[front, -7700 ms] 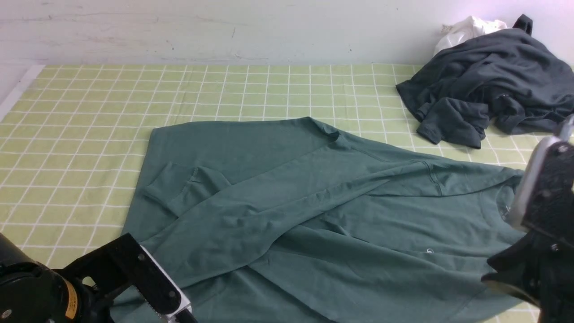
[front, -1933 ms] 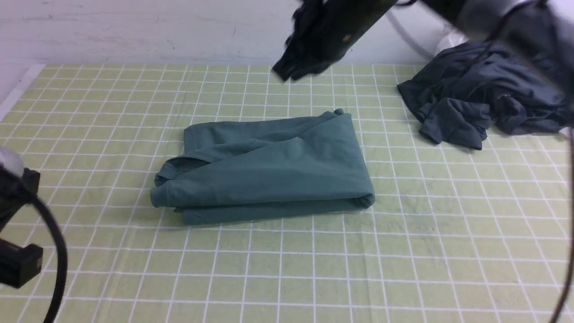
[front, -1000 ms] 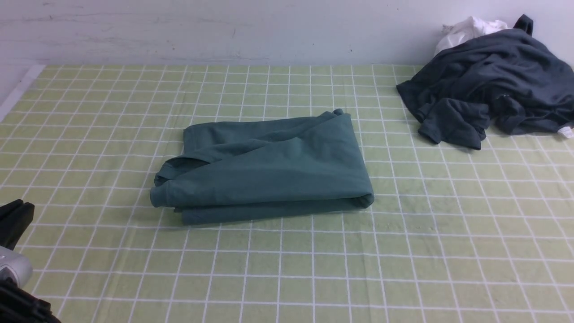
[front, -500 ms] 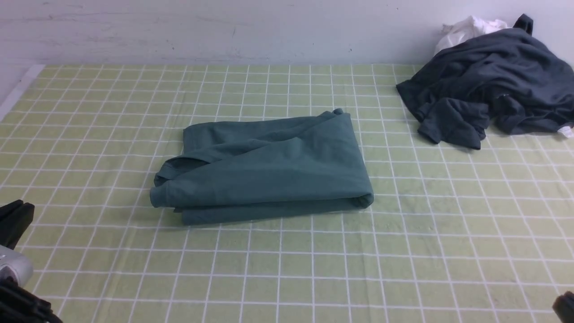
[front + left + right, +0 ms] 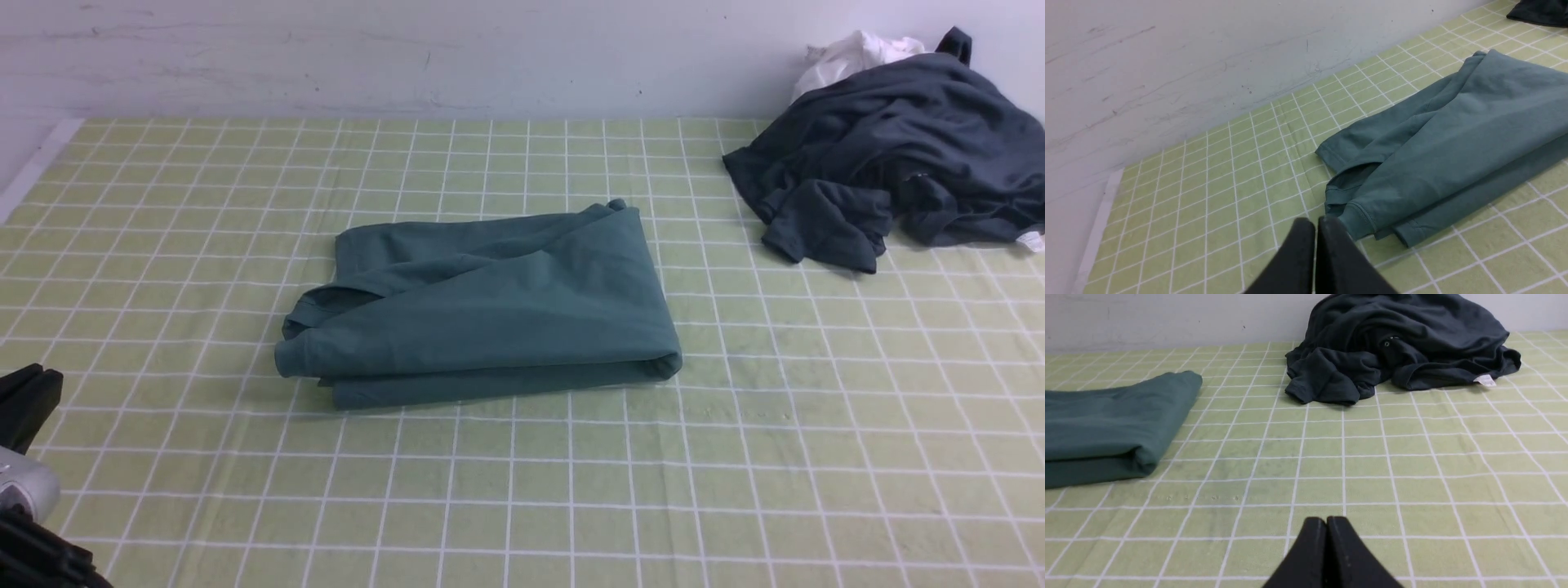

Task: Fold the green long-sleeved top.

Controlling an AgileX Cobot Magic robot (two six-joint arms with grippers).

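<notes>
Front view shows the green long-sleeved top [image 5: 482,306], a soft dull teal cotton shirt, lying folded into a thick bundle near the middle of the yellow-green checked tablecloth [image 5: 735,457]. Its rounded fold edge points to 3 o'clock and its loose hems and a cuff stick out at 9 o'clock. I think the folding is done, or nearly done, because the shirt sits alone and nothing is touching it.

A crumpled dark grey garment [image 5: 890,155] is heaped at 2 o'clock by the wall, with a small white cloth [image 5: 849,53] peeking out behind it. They look parked out of the way so the green shirt has room.

The left gripper [image 5: 1316,222] has its 2 black fingers pressed together and holds nothing. It hangs well to the left of the shirt's cuff end. The right gripper [image 5: 1326,522] is pressed together too, empty, over bare cloth, well apart from both garments.
</notes>
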